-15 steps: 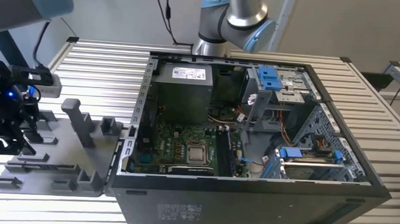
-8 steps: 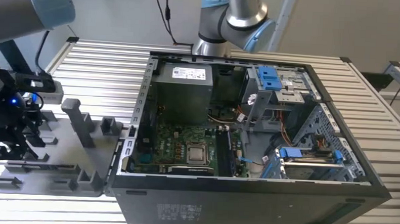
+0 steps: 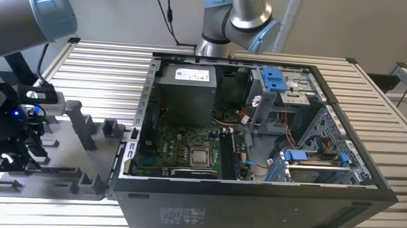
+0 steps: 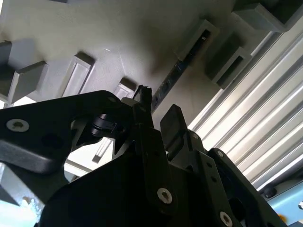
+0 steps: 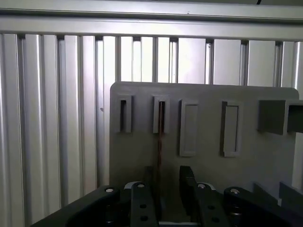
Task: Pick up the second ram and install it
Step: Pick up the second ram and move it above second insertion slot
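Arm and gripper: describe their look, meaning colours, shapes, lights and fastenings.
The arm is a thick silver-grey tube with rounded joints capped in light blue. The gripper is matte black and blocky, built of flat angular plates fastened with silvery round-head screws. Its two fingers are narrow black bars. In the exterior view a small blue light glows on the black wrist assembly.

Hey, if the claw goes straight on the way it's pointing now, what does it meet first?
Most likely the ram, standing on edge in the grey holder. It lines up with the gap of the open claw, so the fingers would pass either side and then meet the holder. Depth is unclear.
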